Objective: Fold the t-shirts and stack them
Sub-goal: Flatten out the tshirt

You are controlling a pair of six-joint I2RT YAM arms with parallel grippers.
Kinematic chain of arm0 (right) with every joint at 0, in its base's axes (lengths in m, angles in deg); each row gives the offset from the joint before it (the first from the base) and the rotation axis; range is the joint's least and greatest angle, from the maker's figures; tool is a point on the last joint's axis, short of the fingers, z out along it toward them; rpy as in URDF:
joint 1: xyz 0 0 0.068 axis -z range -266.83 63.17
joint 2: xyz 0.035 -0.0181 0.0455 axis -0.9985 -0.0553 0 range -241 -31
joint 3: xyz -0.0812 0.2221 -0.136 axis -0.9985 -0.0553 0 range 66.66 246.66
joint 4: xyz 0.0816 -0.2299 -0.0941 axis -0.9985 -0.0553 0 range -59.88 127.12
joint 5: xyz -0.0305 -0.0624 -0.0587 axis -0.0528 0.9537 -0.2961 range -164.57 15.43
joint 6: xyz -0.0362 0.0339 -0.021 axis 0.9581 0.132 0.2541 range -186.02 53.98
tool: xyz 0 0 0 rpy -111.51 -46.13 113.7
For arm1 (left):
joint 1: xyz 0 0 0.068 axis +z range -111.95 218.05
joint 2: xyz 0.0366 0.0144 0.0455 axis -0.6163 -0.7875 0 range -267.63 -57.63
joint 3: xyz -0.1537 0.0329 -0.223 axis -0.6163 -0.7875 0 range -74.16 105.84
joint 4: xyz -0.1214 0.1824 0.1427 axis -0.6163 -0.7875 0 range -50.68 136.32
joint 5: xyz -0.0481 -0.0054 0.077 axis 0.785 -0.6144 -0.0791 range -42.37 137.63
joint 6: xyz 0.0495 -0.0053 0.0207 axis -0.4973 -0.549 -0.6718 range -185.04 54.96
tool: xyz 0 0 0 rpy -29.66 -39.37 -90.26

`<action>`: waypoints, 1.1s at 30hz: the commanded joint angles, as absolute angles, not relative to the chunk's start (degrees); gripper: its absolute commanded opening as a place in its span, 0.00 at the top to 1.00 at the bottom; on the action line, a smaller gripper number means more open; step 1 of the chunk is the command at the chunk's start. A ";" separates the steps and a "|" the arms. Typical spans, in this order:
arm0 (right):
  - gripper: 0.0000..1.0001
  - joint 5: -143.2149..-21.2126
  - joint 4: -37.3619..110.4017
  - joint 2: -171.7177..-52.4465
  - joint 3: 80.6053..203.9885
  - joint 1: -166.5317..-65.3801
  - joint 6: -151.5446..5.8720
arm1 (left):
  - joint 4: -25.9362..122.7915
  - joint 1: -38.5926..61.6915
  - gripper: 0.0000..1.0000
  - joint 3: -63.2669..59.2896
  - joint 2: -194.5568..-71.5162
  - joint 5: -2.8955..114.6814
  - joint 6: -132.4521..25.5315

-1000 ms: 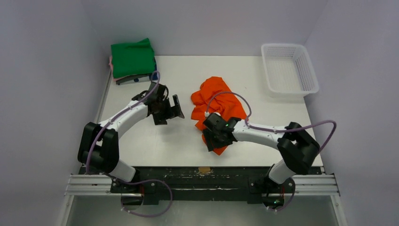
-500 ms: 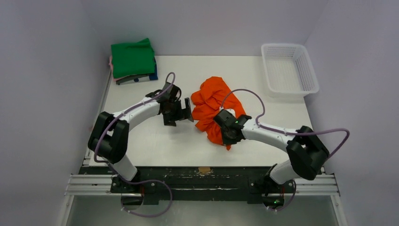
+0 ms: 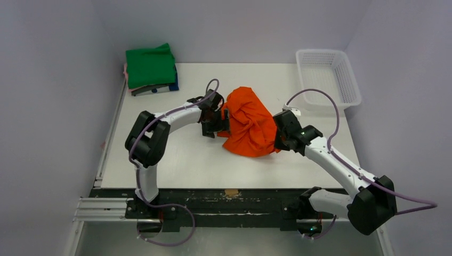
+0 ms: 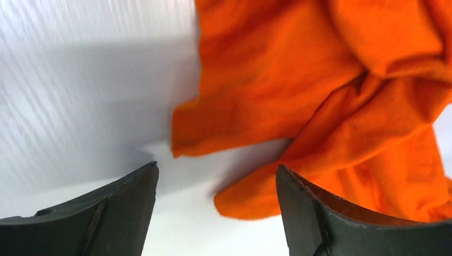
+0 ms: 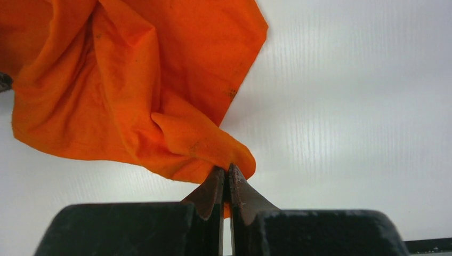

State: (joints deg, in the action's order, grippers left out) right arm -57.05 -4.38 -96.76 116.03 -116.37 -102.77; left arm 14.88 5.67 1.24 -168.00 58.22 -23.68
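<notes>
A crumpled bright orange t-shirt [image 3: 250, 127] lies mid-table, its right side lifted. My right gripper [image 3: 278, 137] is shut on an edge of that orange t-shirt [image 5: 160, 96]; the cloth bulges around the fingertips [image 5: 228, 170]. My left gripper [image 3: 223, 124] stands open at the shirt's left edge. In the left wrist view a lobe of orange cloth [image 4: 256, 194] lies on the table between the fingers [image 4: 298, 197], untouched by the left one. A folded green t-shirt [image 3: 151, 65] tops a stack at the back left, with pink and dark blue edges showing beneath.
A white mesh basket [image 3: 327, 79] sits at the back right corner. Walls close in the table's left, back and right sides. The white tabletop [image 3: 176, 160] is bare in front of the shirt.
The right gripper shut on the shirt's near edge and dragged it up and to the right. The left gripper moved right to the shirt's left edge and its jaws narrowed slightly.
</notes>
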 commanded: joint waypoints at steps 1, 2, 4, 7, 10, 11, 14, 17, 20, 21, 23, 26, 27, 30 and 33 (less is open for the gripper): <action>1.00 -53.72 -6.11 -97.40 116.51 -115.06 -101.29 | 13.28 5.58 0.23 7.96 -172.06 52.34 -22.48; 1.00 -53.12 -6.72 -97.29 116.85 -114.32 -101.29 | 11.78 5.59 0.24 9.48 -172.99 51.35 -22.50; 1.00 -52.35 -7.46 -96.49 117.02 -111.81 -100.74 | 11.39 5.65 0.25 10.81 -173.90 50.58 -22.54; 1.00 -52.76 -7.33 -94.90 117.31 -107.97 -99.20 | 11.69 5.56 0.32 11.96 -175.47 51.37 -21.92; 1.00 -54.15 -6.52 -94.13 117.95 -105.54 -97.50 | 12.03 5.34 0.45 13.02 -177.53 53.26 -20.78; 1.00 -54.56 -6.29 -94.26 118.17 -105.00 -97.07 | 12.50 5.10 0.52 13.25 -178.00 53.74 -20.61; 1.00 -55.19 -5.81 -95.31 118.63 -103.89 -96.06 | 12.49 4.50 0.67 14.93 -178.72 54.33 -20.57; 1.00 -55.42 -5.00 -95.95 119.12 -102.46 -95.53 | 13.64 4.07 1.00 14.92 -177.49 55.36 -20.62; 1.00 -55.35 -4.63 -95.68 120.17 -101.43 -94.85 | 14.87 4.03 1.00 11.54 -172.52 54.47 -20.79; 1.00 -54.46 -4.70 -95.55 120.80 -101.05 -94.62 | 15.54 4.03 1.00 9.61 -169.76 53.32 -21.01; 1.00 -53.37 -5.59 -94.75 122.89 -100.17 -94.31 | 15.83 4.02 1.00 6.03 -161.72 50.03 -21.85; 1.00 -51.58 -6.87 -92.41 126.93 -99.60 -93.71 | 13.45 4.09 1.00 2.36 -148.72 42.10 -24.24; 1.00 -50.83 -6.95 -91.43 128.16 -99.53 -93.31 | 12.17 4.10 1.00 1.78 -144.24 39.28 -25.03; 1.00 -47.58 -8.49 -88.80 132.97 -99.38 -92.13 | 7.93 4.12 1.00 1.09 -132.16 28.39 -26.93; 1.00 -43.73 -9.73 -86.61 137.40 -99.31 -91.45 | 4.62 4.17 1.00 1.60 -122.03 19.06 -28.84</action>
